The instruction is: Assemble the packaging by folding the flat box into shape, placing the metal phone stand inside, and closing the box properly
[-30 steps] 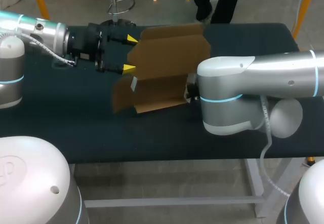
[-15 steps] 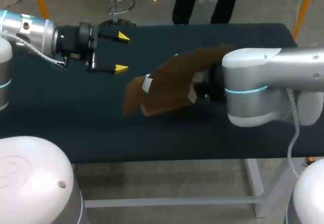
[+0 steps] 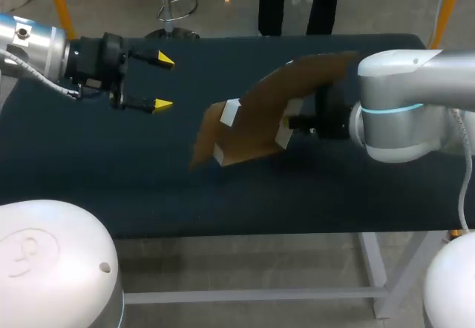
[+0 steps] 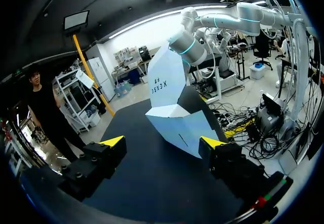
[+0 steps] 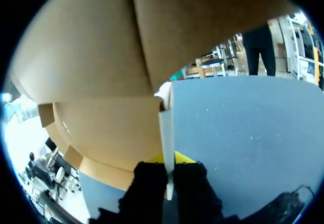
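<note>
Our left arm (image 3: 44,46) has drawn back toward the worktop's (image 3: 111,187) left edge. The left jaws gape wide with nothing in them, now well apart from the box (image 3: 260,116). The right jaws are pinched on a thin flap edge of it. Our right arm (image 3: 415,98) has pulled back rightward, and the half-folded box hangs tilted over the worktop's middle, farther right than before.

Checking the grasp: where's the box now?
Head view, centre: the box is tilted, one panel edge pinched in the right gripper; the open left gripper stands clear to its left.
</note>
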`<action>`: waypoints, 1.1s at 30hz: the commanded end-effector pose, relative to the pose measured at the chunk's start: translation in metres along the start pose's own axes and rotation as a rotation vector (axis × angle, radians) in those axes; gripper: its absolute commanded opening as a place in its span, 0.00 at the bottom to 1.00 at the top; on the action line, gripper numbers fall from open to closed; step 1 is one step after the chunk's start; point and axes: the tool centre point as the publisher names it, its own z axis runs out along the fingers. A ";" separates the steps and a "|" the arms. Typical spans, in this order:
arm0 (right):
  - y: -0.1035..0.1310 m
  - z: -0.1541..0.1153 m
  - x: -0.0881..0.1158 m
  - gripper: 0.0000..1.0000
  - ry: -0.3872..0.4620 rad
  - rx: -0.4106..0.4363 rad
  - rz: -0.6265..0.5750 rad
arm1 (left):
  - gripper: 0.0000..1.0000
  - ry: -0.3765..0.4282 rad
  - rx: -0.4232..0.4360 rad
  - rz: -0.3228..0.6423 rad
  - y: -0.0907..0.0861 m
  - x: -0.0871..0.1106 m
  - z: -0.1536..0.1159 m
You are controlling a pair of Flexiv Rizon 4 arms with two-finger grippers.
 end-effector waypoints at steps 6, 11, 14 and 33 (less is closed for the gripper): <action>0.006 0.002 -0.001 0.00 0.042 0.227 0.051 | 1.00 0.015 -0.079 -0.030 0.009 -0.001 -0.014; 0.005 0.005 -0.001 0.00 0.081 0.338 0.065 | 1.00 0.039 -0.097 -0.052 0.011 -0.001 -0.017; 0.005 0.005 -0.001 0.00 0.081 0.338 0.065 | 1.00 0.039 -0.097 -0.052 0.011 -0.001 -0.017; 0.011 0.002 -0.008 0.00 0.009 0.452 0.150 | 1.00 0.090 -0.123 -0.010 0.028 -0.011 -0.010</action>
